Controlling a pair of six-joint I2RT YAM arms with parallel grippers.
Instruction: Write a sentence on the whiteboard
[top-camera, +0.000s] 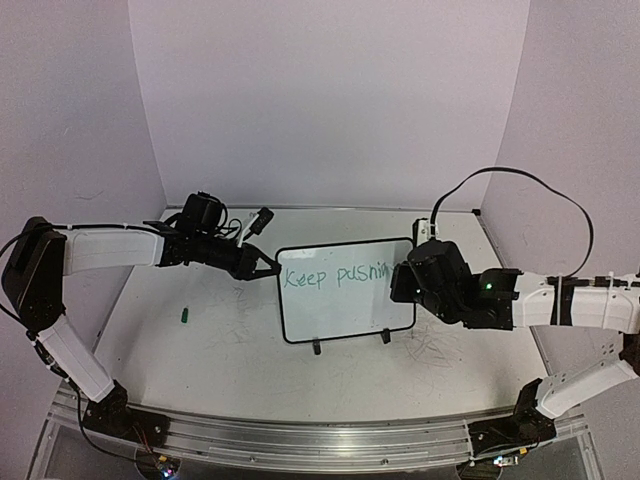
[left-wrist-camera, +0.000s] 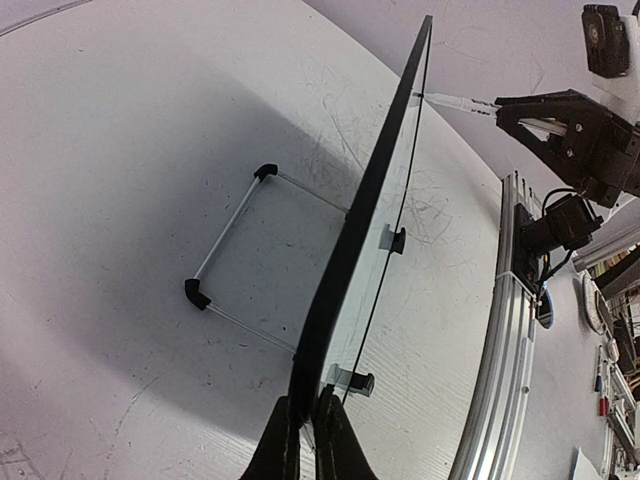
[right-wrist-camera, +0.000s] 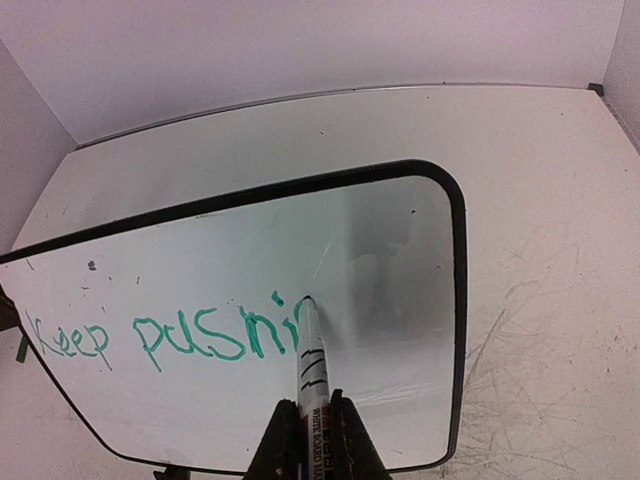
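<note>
1. The left gripper (left-wrist-camera: 308, 405) is pinched shut on the left edge of the whiteboard (top-camera: 345, 310). The board stands on its small feet on the tabletop (top-camera: 200, 350) between the two arms.
2. The right gripper (right-wrist-camera: 315, 405) is clamped shut around a marker (right-wrist-camera: 308, 340). The marker points away from the gripper, and its tip touches the board just ahead of the fingers.
3. The sentence (right-wrist-camera: 225, 340) runs leftward from that tip in green. It reads roughly "Keep pushin", and the marker partly covers the last letter.
4. My guess is that the first line is nearly finished. One letter is missing from the word, and a second line will go lower on the board, nearer the right gripper.
5. To do this stroke well, I would press lightly. A hard push could rock the board backward despite the left gripper bracing it.
6. A strip of bare white remains to the right of the tip before the black rim, so the last letter should be kept compact.
7. The tip should lift cleanly between letters. Dragging it would smear the wet green ink beside it.
8. The left gripper should hold its pinch without twisting, because a tilt of the board would skew the line.
9. A small green piece, possibly the marker's cap, lies on the tabletop (top-camera: 185, 316) well clear of the left gripper and out of the way.
</note>
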